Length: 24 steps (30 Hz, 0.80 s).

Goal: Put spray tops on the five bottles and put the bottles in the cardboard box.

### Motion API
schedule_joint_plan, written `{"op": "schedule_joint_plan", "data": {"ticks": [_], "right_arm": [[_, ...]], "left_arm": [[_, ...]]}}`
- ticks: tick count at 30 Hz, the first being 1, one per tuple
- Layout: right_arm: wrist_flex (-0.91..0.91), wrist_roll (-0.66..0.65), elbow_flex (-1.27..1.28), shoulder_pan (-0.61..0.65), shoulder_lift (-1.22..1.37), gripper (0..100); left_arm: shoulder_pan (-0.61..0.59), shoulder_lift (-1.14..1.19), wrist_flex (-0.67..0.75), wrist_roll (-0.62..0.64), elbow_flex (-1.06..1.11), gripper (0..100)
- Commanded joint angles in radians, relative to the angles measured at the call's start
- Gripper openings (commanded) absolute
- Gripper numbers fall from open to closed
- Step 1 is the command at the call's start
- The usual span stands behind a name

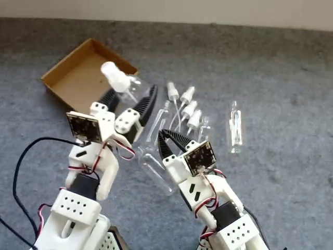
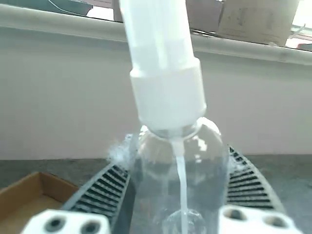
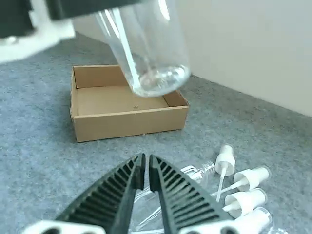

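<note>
One capped bottle (image 2: 195, 161): clear, white spray top (image 1: 114, 73) seated on its neck, dip tube visible inside.
Left gripper (image 1: 131, 92): clamped on that bottle, one ribbed black finger on each side of the body.
Bottle position: held off the carpet and tilted, with the spray top leaning toward the cardboard box (image 1: 62, 70). The high view puts it at the box's corner nearest the loose spray tops, not inside.
Box: open side up, sitting on the grey carpet (image 1: 291, 78) on the left arm's side.
Right gripper (image 3: 146, 163): fingers pressed nearly together with only a thin slit between them, nothing gripped. It's low over the loose parts.
Four loose spray tops (image 1: 188, 108): lying in a cluster just beyond the right gripper, dip tubes pointing back toward the arms.
Uncapped bottle (image 1: 156, 167): lying on its side just beside the right gripper.
Second uncapped bottle (image 1: 235, 127): lying alone, apart from the cluster, on the side away from the box.
Other clear bottles: mixed in among the spray tops, can't get a count.
</note>
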<state>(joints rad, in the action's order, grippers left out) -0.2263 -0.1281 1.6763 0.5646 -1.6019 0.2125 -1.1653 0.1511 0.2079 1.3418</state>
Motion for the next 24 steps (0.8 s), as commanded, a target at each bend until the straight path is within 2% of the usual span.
{"op": "schedule_joint_plan", "data": {"ticks": [1, 4, 7, 17, 24], "right_arm": [[-0.005, -0.006, 0.140, -0.018, -0.010, 1.9], [-0.005, -0.006, 0.140, -0.018, -0.010, 1.9], [-0.005, -0.006, 0.140, -0.018, -0.008, 1.9], [-0.007, -0.006, 0.140, -0.018, -0.004, 1.9], [-0.007, -0.006, 0.140, -0.018, -0.004, 1.9]], "left_arm": [[-0.107, 0.004, -0.025, -0.066, -0.124, 13], [-0.166, 0.117, -0.129, -0.091, -0.237, 13], [-0.225, 0.282, -0.166, -0.092, -0.343, 13], [-0.377, 0.897, 0.048, -0.094, -0.662, 13], [-0.438, 1.333, 0.160, -0.094, -0.986, 13]]}}
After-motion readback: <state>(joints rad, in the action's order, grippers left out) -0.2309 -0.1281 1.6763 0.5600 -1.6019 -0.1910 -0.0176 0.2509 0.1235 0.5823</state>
